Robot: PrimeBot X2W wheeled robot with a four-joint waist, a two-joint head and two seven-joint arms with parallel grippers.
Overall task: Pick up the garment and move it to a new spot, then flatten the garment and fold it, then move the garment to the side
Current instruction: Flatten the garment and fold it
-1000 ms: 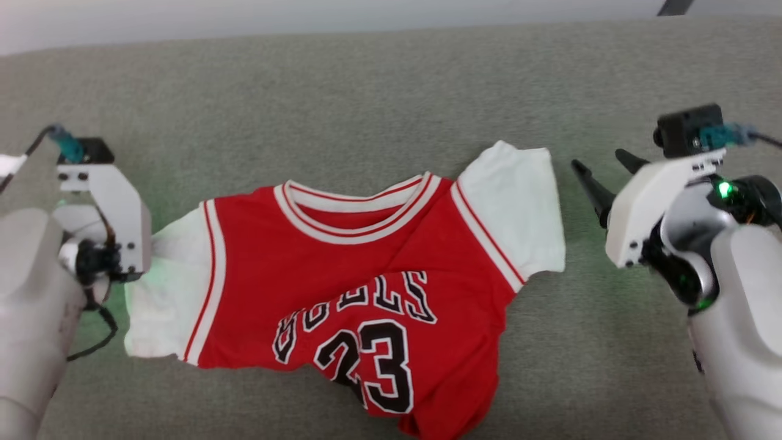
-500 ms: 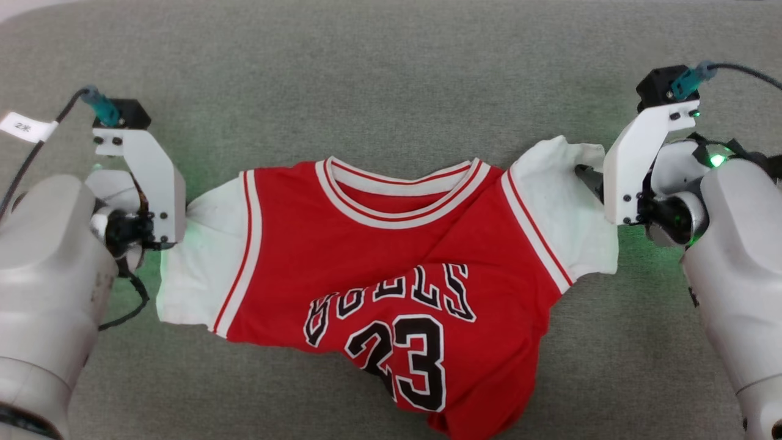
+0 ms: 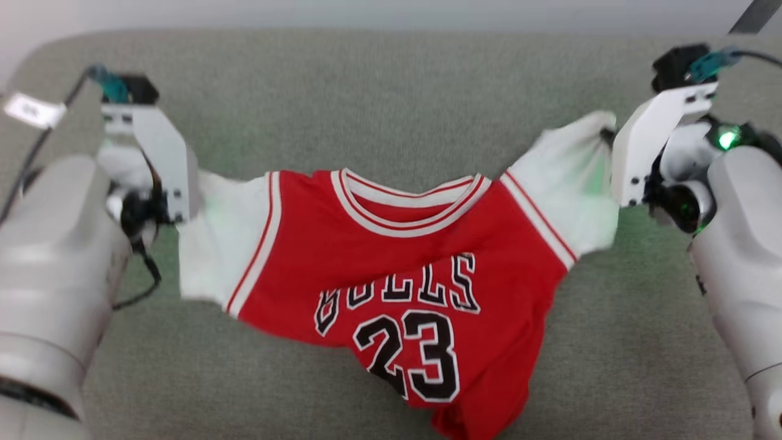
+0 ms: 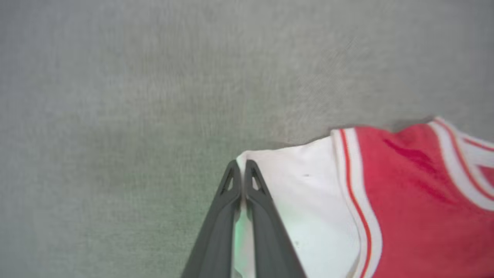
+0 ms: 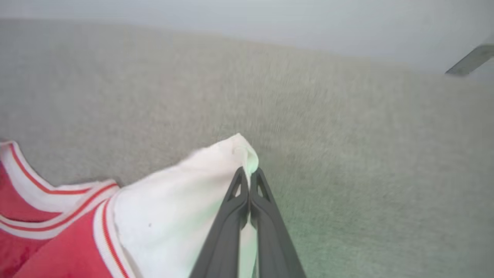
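Observation:
The garment is a red jersey with white short sleeves, striped trim and a black 23, stretched between my two arms above a grey-green padded surface. My left gripper is shut on the edge of the garment's white sleeve at the head view's left. The right gripper is shut on the corner of the other white sleeve, which is pinched to a point. The collar sags in the middle and the hem hangs crumpled at the lower right.
The grey-green padded surface spreads all around the garment. Its far edge meets a pale wall at the top, with a dark bar at the upper right.
My right gripper has moved in from the right and closed on the white sleeve. The head camera has shifted, and the garment now hangs taut between both arms.

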